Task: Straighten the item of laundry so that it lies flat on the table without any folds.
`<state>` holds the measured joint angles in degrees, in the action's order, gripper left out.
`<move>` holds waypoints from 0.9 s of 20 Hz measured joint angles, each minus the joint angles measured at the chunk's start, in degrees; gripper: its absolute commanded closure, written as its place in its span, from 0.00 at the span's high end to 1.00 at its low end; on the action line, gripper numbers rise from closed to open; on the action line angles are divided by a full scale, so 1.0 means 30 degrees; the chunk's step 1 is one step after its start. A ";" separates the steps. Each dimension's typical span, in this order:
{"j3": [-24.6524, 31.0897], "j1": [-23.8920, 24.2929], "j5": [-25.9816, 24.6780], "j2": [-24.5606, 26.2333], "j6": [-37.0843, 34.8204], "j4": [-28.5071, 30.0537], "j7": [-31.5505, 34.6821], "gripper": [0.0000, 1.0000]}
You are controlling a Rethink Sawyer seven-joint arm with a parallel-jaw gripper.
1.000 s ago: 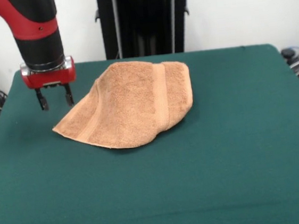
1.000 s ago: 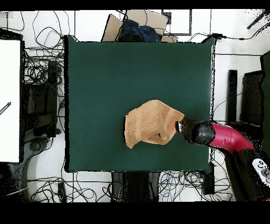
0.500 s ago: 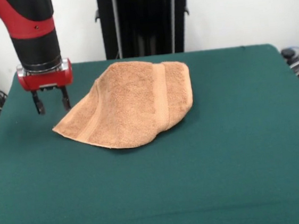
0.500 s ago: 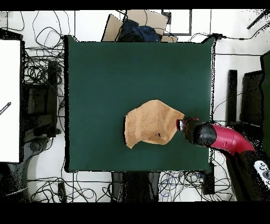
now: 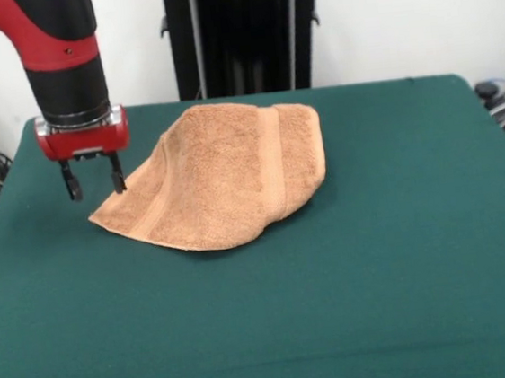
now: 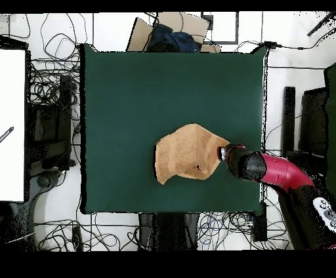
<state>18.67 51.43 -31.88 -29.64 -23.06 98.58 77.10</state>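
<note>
Hovering with jaws apart, the gripper [image 5: 93,179] hangs just beside the folded towel's [image 5: 224,174] corner, near the table's [image 5: 337,306] edge.

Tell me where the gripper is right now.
In the front view the gripper hangs open at the left, just above the towel's left corner; overhead it sits at the towel's right edge.

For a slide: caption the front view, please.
Open gripper poised beside the corner of a folded towel on the green table.
</note>
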 measured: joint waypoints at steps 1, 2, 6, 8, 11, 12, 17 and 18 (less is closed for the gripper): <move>0.0003 0.0002 0.0004 0.0081 0.0000 0.0003 0.0000 1.00; 0.0003 -0.0006 0.0000 0.0280 0.0044 0.0033 0.0000 1.00; 0.0003 -0.0041 0.0000 0.0612 0.0083 0.0064 0.0000 1.00; 0.0006 -0.0081 0.0004 0.0760 0.0083 0.0066 0.0000 1.00; 0.0003 -0.0116 0.0004 0.1072 0.0083 0.0066 0.0000 1.00; 0.0003 -0.0116 0.0004 0.1127 0.0083 0.0066 0.0000 1.00; 0.0006 -0.0116 0.0004 0.1461 0.0091 0.0083 0.0000 1.00; 0.0006 -0.0114 0.0008 0.1484 0.0119 0.0080 0.0000 1.00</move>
<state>18.68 51.08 -31.86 -25.19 -22.70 98.82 77.10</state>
